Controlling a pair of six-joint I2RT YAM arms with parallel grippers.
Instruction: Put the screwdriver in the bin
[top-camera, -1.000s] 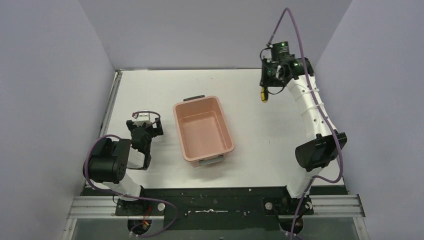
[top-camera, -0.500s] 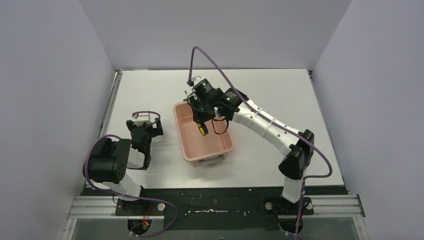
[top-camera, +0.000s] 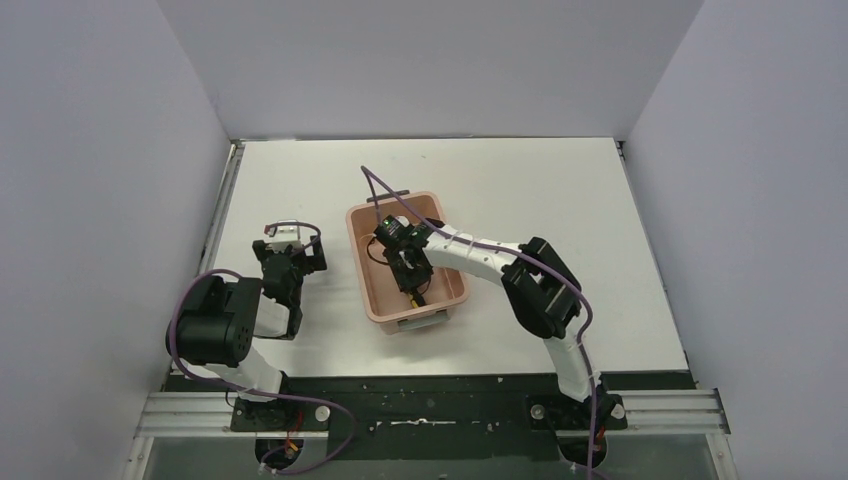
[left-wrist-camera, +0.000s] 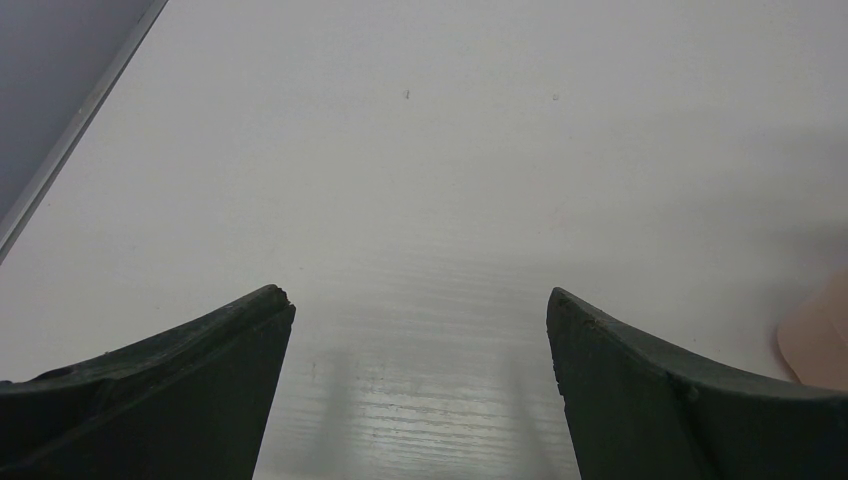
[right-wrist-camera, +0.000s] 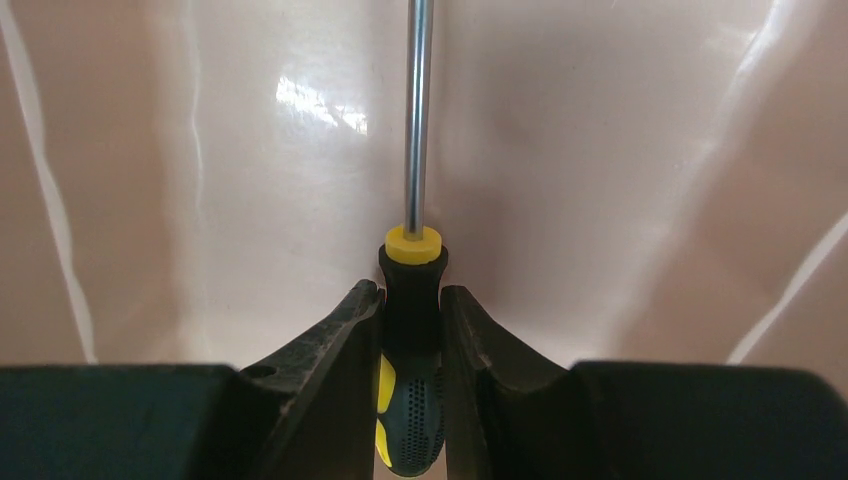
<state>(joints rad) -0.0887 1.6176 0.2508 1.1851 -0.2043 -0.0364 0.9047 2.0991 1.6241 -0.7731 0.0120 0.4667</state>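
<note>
The salmon-pink bin (top-camera: 357, 262) stands in the middle of the table. My right gripper (top-camera: 407, 268) is down inside it, shut on the screwdriver (top-camera: 409, 296). In the right wrist view the two fingers (right-wrist-camera: 340, 340) clamp the black and yellow handle, and the gripper (right-wrist-camera: 412, 292) holds the screwdriver (right-wrist-camera: 412, 248) with its metal shaft pointing away along the bin's glossy pink inside (right-wrist-camera: 620, 160). My left gripper (top-camera: 288, 243) sits left of the bin, open and empty (left-wrist-camera: 420, 300) just above the white table. A corner of the bin (left-wrist-camera: 825, 338) shows at the right edge of the left wrist view.
The bin has a dark grey handle (top-camera: 388, 194) at its far end and a pale one (top-camera: 418, 320) at its near end. Grey walls enclose the white table (top-camera: 560, 200) on three sides. A metal rail (top-camera: 225, 200) runs along the left edge.
My right arm has swung from the far right of the table to the bin and lowered into it, carrying the screwdriver. The left arm has not moved.
</note>
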